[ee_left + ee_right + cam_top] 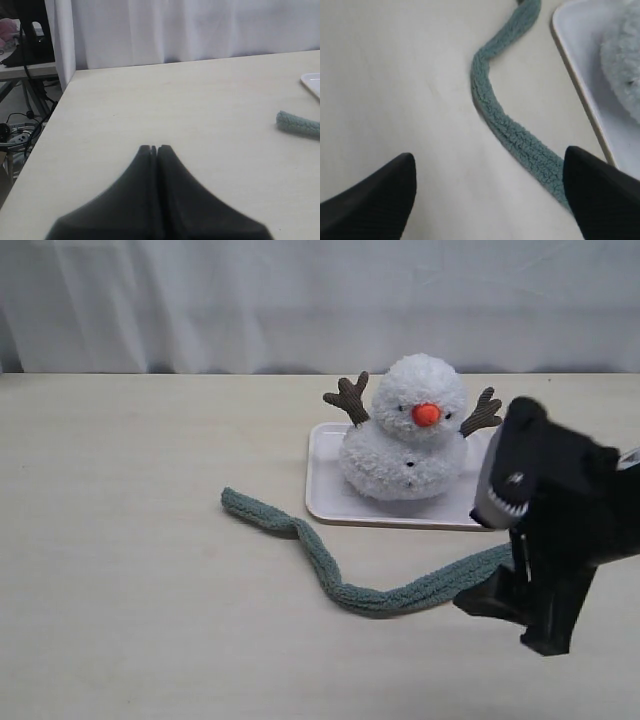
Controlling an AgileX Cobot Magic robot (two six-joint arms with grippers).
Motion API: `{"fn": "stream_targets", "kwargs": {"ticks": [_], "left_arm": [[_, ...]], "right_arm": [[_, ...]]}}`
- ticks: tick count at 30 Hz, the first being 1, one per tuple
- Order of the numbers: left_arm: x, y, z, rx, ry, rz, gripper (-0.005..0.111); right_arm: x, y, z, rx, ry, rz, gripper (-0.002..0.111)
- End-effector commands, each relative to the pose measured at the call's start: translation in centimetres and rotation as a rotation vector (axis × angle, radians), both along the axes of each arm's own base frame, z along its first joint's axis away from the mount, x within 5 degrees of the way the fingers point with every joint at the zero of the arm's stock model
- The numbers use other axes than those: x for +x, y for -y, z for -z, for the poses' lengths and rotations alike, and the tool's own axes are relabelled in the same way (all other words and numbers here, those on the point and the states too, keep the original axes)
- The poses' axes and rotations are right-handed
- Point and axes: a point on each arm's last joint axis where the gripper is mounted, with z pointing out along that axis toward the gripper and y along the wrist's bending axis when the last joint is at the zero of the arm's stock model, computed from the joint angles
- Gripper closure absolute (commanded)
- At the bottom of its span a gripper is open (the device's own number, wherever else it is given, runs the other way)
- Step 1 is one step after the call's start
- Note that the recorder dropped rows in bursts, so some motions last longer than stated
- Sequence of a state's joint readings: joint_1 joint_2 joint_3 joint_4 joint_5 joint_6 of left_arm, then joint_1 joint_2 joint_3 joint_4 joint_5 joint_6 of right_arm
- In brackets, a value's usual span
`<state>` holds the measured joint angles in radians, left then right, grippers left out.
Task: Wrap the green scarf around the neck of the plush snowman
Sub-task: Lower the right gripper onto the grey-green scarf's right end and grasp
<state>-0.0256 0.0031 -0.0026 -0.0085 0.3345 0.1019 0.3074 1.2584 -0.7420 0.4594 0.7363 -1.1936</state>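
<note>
Scarf end and snowman only partly seen
The green scarf (pixel 330 575) runs behind the right arm (pixel 555 500), which hides its far end; the arm itself is cut by the view's edge. The left wrist view catches only one rounded scarf end, and the right wrist view crops the plush snowman (pixel 625 65) to a fluffy white edge.

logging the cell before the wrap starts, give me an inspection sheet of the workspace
surface: pale table, no spills seen
job's things: green scarf lying loose and wavy on the table beside the white tray; plush snowman upright on the tray, neck bare
clutter: nothing seen
end effectors: left end effector shut, empty, over bare table; right end effector open above the scarf, not gripping it
cables: cables on the floor beyond the table edge
surroundings: white curtain behind the table
</note>
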Motion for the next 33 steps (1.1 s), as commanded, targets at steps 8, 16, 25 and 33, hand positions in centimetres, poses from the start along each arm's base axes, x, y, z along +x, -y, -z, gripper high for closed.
{"fn": "stream_targets", "kwargs": {"ticks": [8, 16, 25, 33], "left_arm": [[0.0, 0.0, 0.0, 0.000, 0.010, -0.001, 0.107], [0.0, 0.0, 0.0, 0.000, 0.012, -0.001, 0.107], [0.0, 0.0, 0.0, 0.000, 0.012, -0.001, 0.107], [0.0, 0.0, 0.0, 0.000, 0.012, -0.001, 0.107]], "right_arm": [[3.4, -2.6, 8.6, -0.210, -0.002, -0.102, 0.033], [5.3, -3.1, 11.2, -0.229, 0.028, -0.073, 0.033], [5.6, -3.1, 13.2, -0.262, 0.006, -0.106, 0.037], [5.4, -3.1, 13.4, -0.266, -0.014, -0.111, 0.086]]}}
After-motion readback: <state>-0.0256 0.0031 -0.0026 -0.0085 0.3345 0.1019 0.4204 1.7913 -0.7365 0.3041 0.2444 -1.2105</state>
